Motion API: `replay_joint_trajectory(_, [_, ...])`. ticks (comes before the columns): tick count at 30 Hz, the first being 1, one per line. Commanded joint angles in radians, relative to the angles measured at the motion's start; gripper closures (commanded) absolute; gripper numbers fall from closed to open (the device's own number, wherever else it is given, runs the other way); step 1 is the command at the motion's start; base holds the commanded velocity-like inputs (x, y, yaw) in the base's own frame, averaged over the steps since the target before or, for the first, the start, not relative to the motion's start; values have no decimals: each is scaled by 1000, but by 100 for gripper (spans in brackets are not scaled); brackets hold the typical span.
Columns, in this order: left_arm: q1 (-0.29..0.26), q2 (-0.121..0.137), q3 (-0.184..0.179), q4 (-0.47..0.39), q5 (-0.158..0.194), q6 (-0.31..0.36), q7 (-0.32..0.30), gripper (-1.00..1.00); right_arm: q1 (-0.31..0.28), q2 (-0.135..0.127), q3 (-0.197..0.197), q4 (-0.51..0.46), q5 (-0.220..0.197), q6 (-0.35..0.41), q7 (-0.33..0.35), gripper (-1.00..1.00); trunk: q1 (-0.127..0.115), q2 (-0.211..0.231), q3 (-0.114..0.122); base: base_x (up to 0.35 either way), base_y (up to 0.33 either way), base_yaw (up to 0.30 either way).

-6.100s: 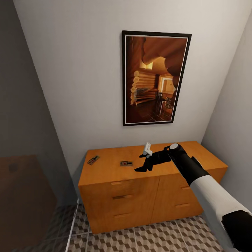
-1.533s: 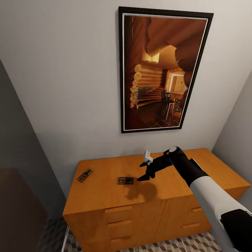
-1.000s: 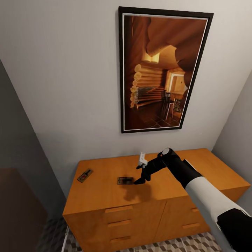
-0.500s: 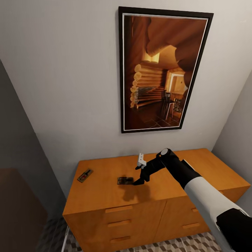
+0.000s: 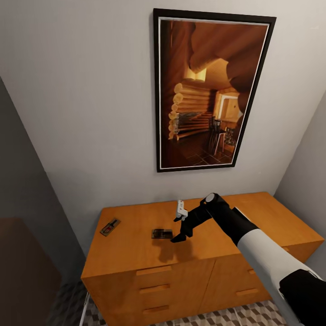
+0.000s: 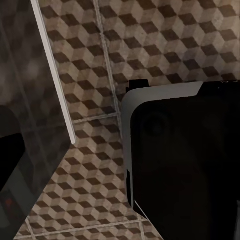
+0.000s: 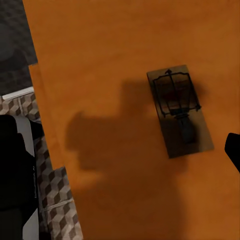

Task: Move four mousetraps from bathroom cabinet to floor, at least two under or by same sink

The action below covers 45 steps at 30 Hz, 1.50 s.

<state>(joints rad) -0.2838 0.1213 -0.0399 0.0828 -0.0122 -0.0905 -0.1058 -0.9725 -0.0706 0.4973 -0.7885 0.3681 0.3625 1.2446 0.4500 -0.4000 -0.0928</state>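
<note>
The cabinet [image 5: 136, 253] stands under a framed picture [image 5: 210, 93]. The right gripper [image 5: 177, 236] hovers beside a mousetrap [image 5: 161, 233]; its grasp cannot be told. A second mousetrap [image 5: 110, 227] lies farther off. The right wrist view details the near trap's [image 7: 180, 110] wire; the left wrist view shows bathroom floor [image 6: 165, 40].

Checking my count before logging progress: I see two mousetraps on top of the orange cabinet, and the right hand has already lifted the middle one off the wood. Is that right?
Not quite. Two mousetraps are on the cabinet, but the middle mousetrap lies flat on the wood, as the right wrist view shows. The right hand is just beside it, not holding it. The other mousetrap lies near the cabinet's left end.
</note>
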Motion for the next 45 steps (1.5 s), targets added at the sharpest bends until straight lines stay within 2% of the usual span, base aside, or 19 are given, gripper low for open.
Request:
replay_joint_trajectory(1, [0, 0, 0, 0, 0, 0, 0, -100, 0, 1, 0, 0, 0, 0, 0, -100, 0, 0, 0, 0, 0, 0])
replay_joint_trajectory(10, [0, 0, 0, -1, 0, 0, 0, -100, 0, 14, -1, 0, 0, -2, 0, -100, 0, 0, 0, 0, 0, 0])
replay_joint_trajectory(19, [0, 1, 0, 0, 0, 0, 0, -100, 0, 47, -2, 0, 1, -31, -3, -100, 0, 0, 0, 58, 0, 0])
replay_joint_trajectory(35, [0, 3, 0, 0, 0, 4, 0, -100, 0, 44, 0, 2, 0, -61, -4, -100, 0, 0, 0, 71, 0, 0])
replay_joint_trajectory(45, [0, 3, 0, 0, 1, 5, 0, -100, 0, 42, 0, 55, 0, -84, -5, -100, 0, 0, 0, 24, 0, 0])
